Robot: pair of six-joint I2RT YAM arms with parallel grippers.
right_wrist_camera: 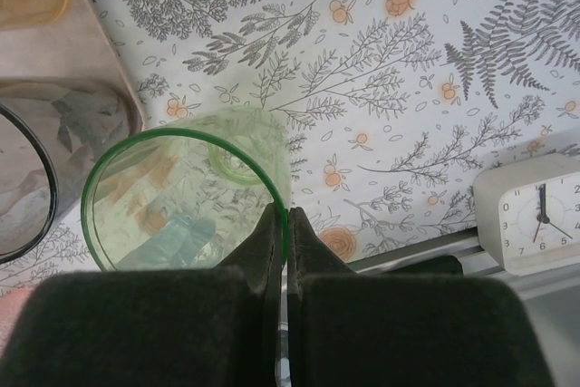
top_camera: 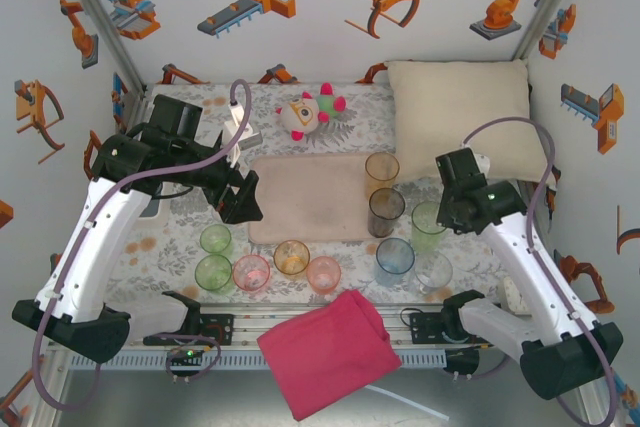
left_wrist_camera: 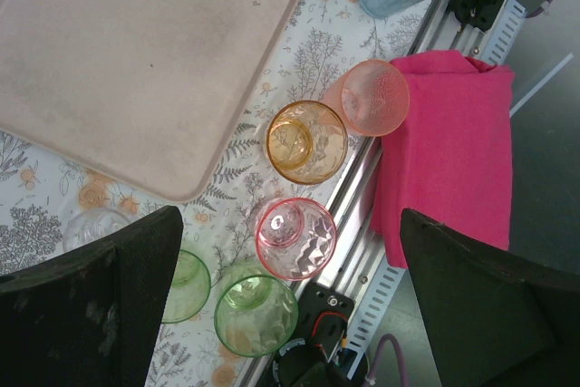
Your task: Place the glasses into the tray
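Observation:
The pale pink tray (top_camera: 305,197) (left_wrist_camera: 136,61) lies at mid-table, with a tall tan glass and a smoky one on its right end. Along its near and right sides stand several glasses: two green (top_camera: 214,257), pink (top_camera: 251,271) (left_wrist_camera: 295,237), orange (top_camera: 291,257) (left_wrist_camera: 306,140), salmon (top_camera: 323,273), blue (top_camera: 395,259) and clear (top_camera: 433,272). My right gripper (top_camera: 448,215) (right_wrist_camera: 287,215) is shut on the rim of a tall green glass (top_camera: 428,225) (right_wrist_camera: 181,206), one finger inside and one outside. My left gripper (top_camera: 240,197) (left_wrist_camera: 290,233) hangs open above the pink and green glasses, beside the tray's left edge, holding nothing.
A red cloth (top_camera: 330,347) (left_wrist_camera: 453,151) drapes over the front rail. At the back lie a cream pillow (top_camera: 458,102) and a plush toy (top_camera: 310,112). A small white clock (right_wrist_camera: 530,215) sits near the front right edge.

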